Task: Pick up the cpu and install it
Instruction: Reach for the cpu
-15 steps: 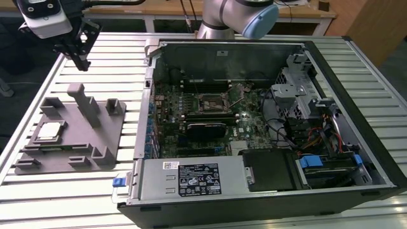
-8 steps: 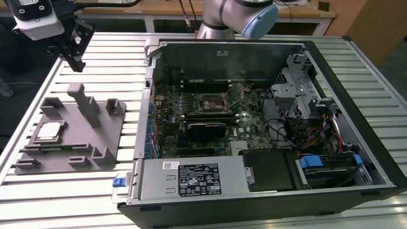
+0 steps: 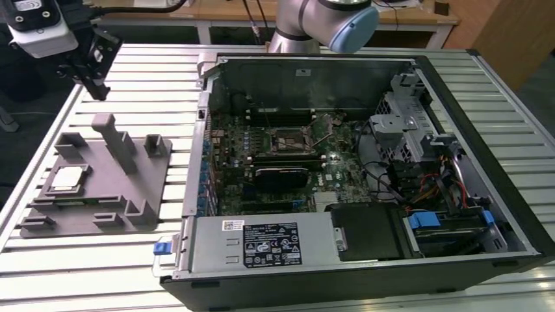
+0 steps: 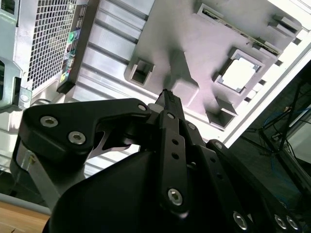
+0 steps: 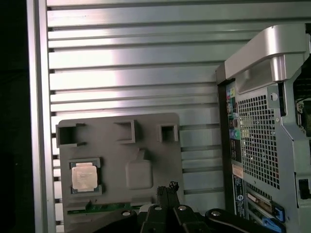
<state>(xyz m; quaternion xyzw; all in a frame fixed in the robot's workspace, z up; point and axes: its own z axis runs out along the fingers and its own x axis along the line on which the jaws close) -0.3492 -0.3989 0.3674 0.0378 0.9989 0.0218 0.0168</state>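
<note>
The cpu point(image 3: 67, 179) lies flat in a square recess of the grey fixture tray point(image 3: 143, 188), on the slatted table at the exterior view's left. Its silvery top also shows in both wrist views point(image 4: 239, 75) point(image 5: 84, 175). My gripper point(image 3: 95, 88) hangs in the air well above the tray's far end, apart from the cpu, with its black fingers shut on nothing. The fingertips point(image 5: 168, 187) meet in a point over the tray point(image 5: 146, 141). The open computer case point(image 3: 485, 162) holds the motherboard with its empty cpu socket point(image 3: 285, 140).
The case's upright wall point(image 3: 201, 130) stands between the tray and the motherboard. A tall post point(image 3: 116, 140) and several small blocks rise from the tray. The power supply point(image 3: 260, 244) and drive cage point(image 3: 407, 127) crowd the case's near and right parts.
</note>
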